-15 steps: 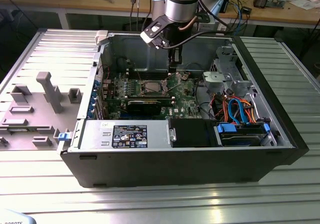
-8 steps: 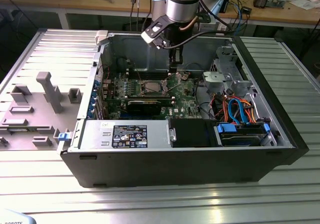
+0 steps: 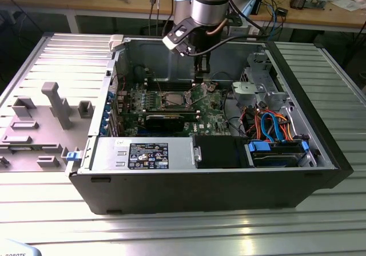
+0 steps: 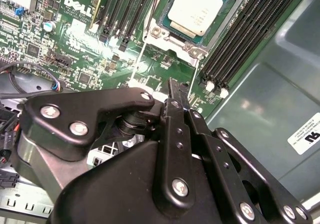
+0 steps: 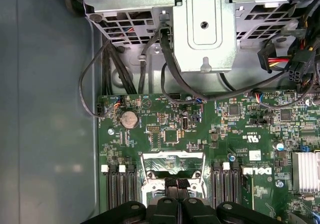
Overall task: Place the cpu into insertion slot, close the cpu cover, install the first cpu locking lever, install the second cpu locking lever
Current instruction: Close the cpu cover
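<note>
**A:** There's the cpu (image 4: 197, 8): a small square chip with a dull silvery top, lying flat and level inside the insertion slot (image 4: 167, 36)!

**B:** It's seated square with the slot's sides. A thin darker border rings it, and what shows of its top is bare.

**A:** The slot's silvery rim has screw heads at its corners, and it's set into the green motherboard (image 4: 85, 59).

**B:** Two thin silvery bars (image 4: 138, 64) run out from neighbouring corners of the slot. Edges of the cpu cover, or locking levers? Can't tell from here.
</note>
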